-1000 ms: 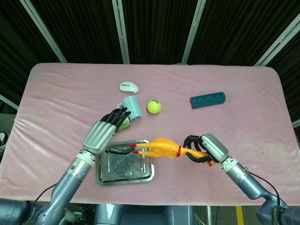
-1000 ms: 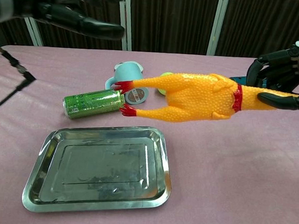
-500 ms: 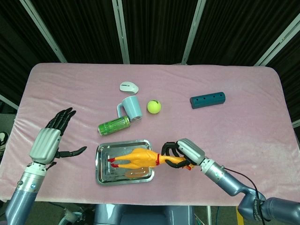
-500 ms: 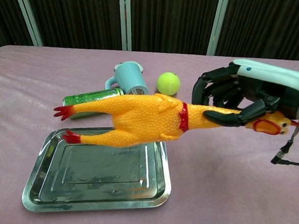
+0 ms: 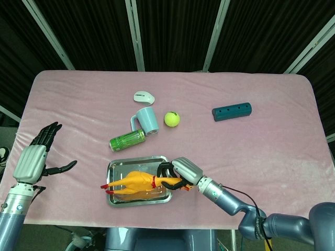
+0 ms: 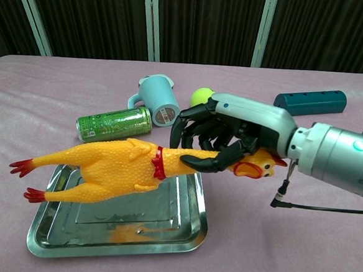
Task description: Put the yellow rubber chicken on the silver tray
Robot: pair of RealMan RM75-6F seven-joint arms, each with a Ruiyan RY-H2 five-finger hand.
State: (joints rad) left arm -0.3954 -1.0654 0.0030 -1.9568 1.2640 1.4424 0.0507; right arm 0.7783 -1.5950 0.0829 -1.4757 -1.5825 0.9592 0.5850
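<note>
Pink cloth-covered table (image 5: 261, 151) in front of dark panelled walls with pale metal struts.

At far left, left hand (image 5: 35, 159) raised off the table edge, fingers spread apart, holding nothing; outside the chest view. Green can (image 6: 114, 124) lying on its side, label print too small to read. Silver tray (image 6: 194, 227) near the front edge, with yellow rubber chicken (image 6: 113, 170) held above it, feet poking past the tray's left rim, faint reflection below; contact with tray impossible to tell. Pale blue mug (image 6: 158, 101) tipped over, base sticker illegible; white mouse (image 5: 143, 97) behind it. Tennis ball (image 6: 200, 96) partly hidden behind right hand (image 6: 216, 135), fingers clamped round the chicken's neck. Teal cylinder (image 5: 232, 111) well to the right.
</note>
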